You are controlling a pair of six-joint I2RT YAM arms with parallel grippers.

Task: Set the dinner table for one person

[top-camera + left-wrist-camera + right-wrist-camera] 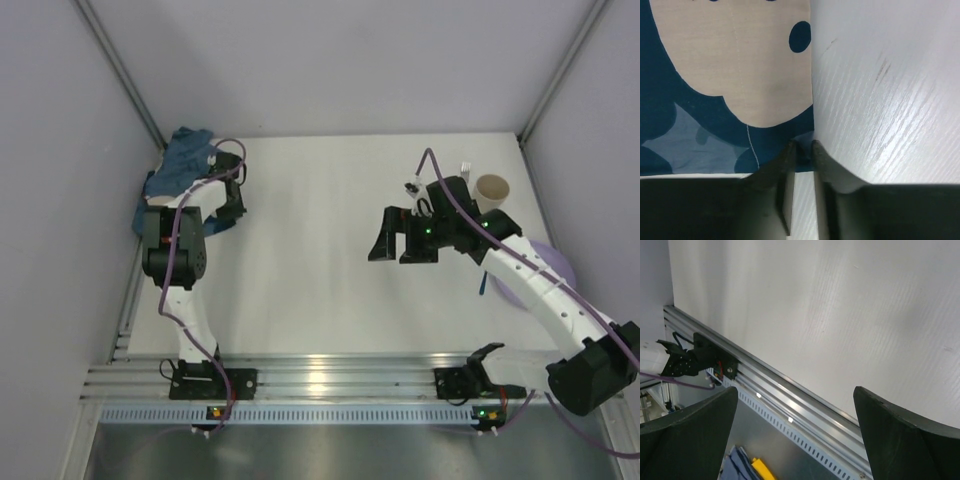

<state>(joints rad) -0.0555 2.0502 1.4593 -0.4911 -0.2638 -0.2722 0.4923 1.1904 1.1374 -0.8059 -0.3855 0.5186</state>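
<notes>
The dinner table (310, 300) is a flat white top with a ribbed aluminium rail (330, 380) along its near edge. A blue cloth mat (183, 160) with a beige bear face (730, 65) lies crumpled at the table's far left corner. My left gripper (222, 200) points down at the mat's right side. In the left wrist view, my left gripper (804, 147) is shut on the mat's corner, over the white table (890, 100). My right gripper (395, 240) hangs wide open above the table's middle right. The right wrist view shows nothing held between its fingers (795, 390), and the table (815, 300) with its edge rail below.
A beige cup (492, 190) stands at the far right, with a small white item (465, 168) beside it. A pale purple plate (548, 268) lies under the right arm, a blue utensil-like thing (483, 285) at its left. Grey walls enclose three sides.
</notes>
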